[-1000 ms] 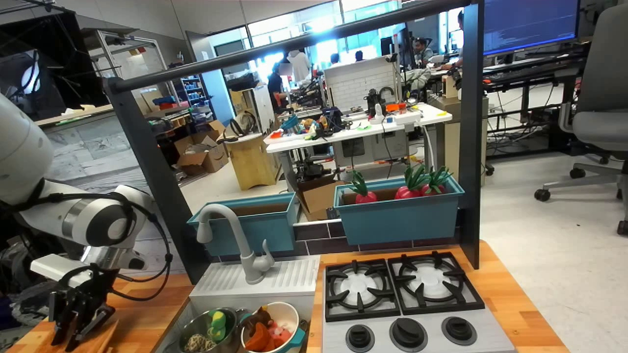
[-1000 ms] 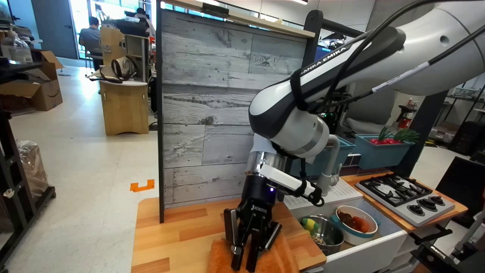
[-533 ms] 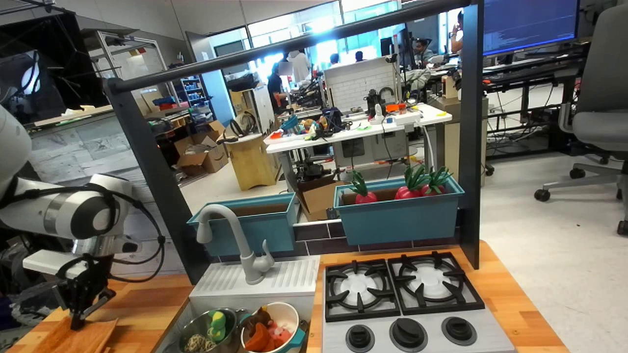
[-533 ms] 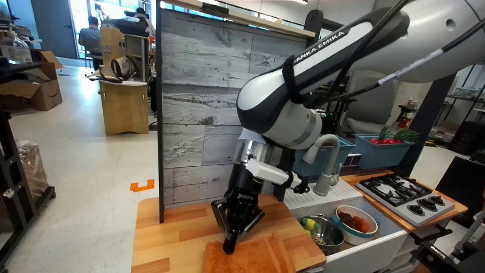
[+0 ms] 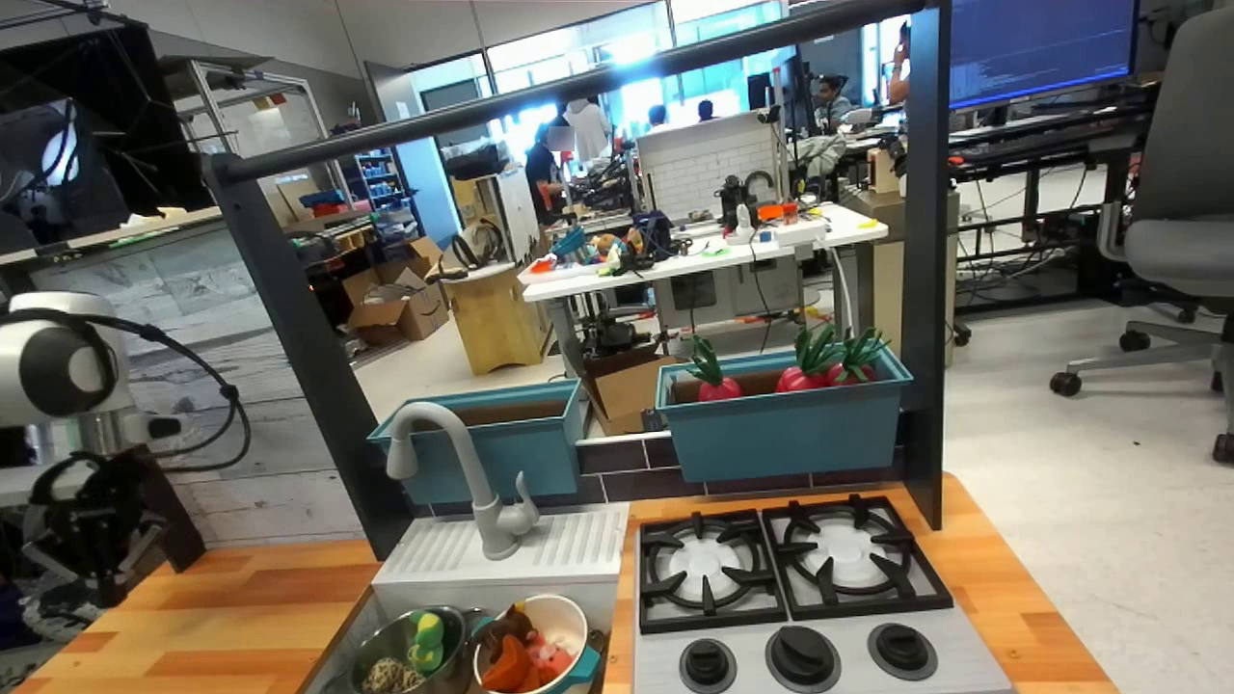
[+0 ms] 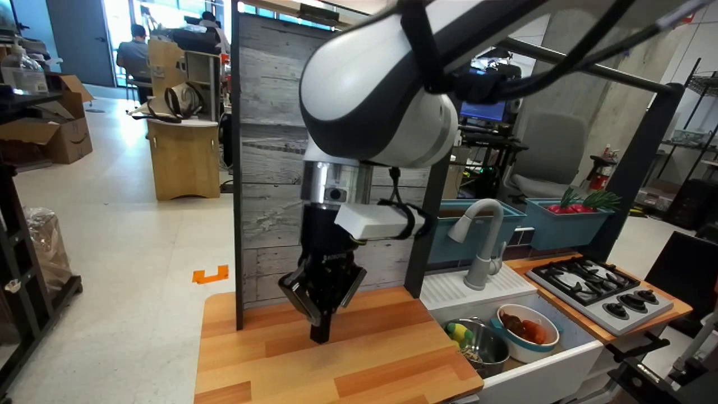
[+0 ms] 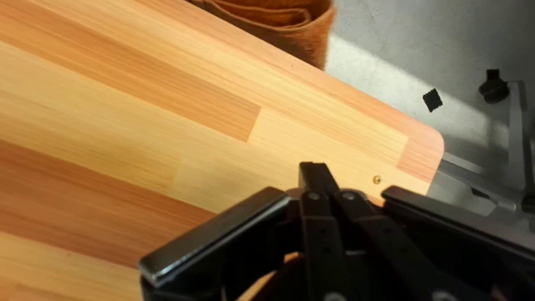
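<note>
Black metal and plastic make up the claw (image 6: 320,334), which points down and seems to hang just above the wooden counter (image 6: 387,359); its fingers lie pressed together, with nothing between them. Apart from them, the wrist view shows the orange cloth (image 7: 307,44), curled into a fold, just past the counter's edge with the floor (image 7: 376,71) beyond; whether it hangs, rests or drops there cannot be told. Handling the cloth appears to be the step in hand, though the claw has no hold of it. Judging from this, a next move on the cloth calls for parting the fingers, reaching out past the edge and coming lower over the fold.

Farther along, the sink (image 6: 541,376) holds a steel pot (image 6: 492,367) beside a white bowl (image 6: 521,353) with brown and orange pieces (image 6: 533,332) inside. Behind them stands a grey faucet (image 6: 481,269), and past the sink sits the stove (image 5: 805,617). At the back are a teal planter (image 5: 540,463) and a second teal planter (image 5: 786,439) holding red radishes (image 5: 800,378) with green tops. Beyond, across the room, stand a cluttered white table (image 5: 574,286) and a lit blue monitor (image 5: 1041,48)
</note>
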You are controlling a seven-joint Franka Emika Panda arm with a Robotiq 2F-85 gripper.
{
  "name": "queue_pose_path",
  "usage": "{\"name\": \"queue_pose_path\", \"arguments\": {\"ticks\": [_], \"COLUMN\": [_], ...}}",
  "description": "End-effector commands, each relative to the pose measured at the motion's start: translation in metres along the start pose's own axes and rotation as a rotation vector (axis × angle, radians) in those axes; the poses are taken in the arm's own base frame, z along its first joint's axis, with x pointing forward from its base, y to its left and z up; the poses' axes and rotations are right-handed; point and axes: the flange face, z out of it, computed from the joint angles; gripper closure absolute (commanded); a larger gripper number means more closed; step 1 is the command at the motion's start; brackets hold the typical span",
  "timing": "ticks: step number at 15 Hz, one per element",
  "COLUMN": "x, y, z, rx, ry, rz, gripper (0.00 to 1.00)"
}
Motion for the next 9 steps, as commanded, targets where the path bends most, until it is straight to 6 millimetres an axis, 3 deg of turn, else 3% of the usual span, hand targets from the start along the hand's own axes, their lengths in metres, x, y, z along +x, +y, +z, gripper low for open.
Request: {"name": "queue_pose_path", "arguments": {"ticks": [1,2,3,5,7,8,9], "x": [-0.020,-0.019,-0.023,-0.034,-0.050,-0.022,-0.030], "y": [-0.043,-0.057,-0.071,-0.095,-0.113,-0.110,-0.116], "z": [-0.070,-0.089,-0.110,-0.155,-0.196,-0.169,-0.187], "rx": [-0.114,0.037,0.057,0.135,0.210,0.168,0.188], "ry": [0.016,0.103,0.134,0.216,0.297,0.254,0.281], "rz": [0.096,0.058,0.090,0.134,0.183,0.136,0.148], "gripper": [1.00,0.96,0.73,0.69,0.55,0.74,0.65]}}
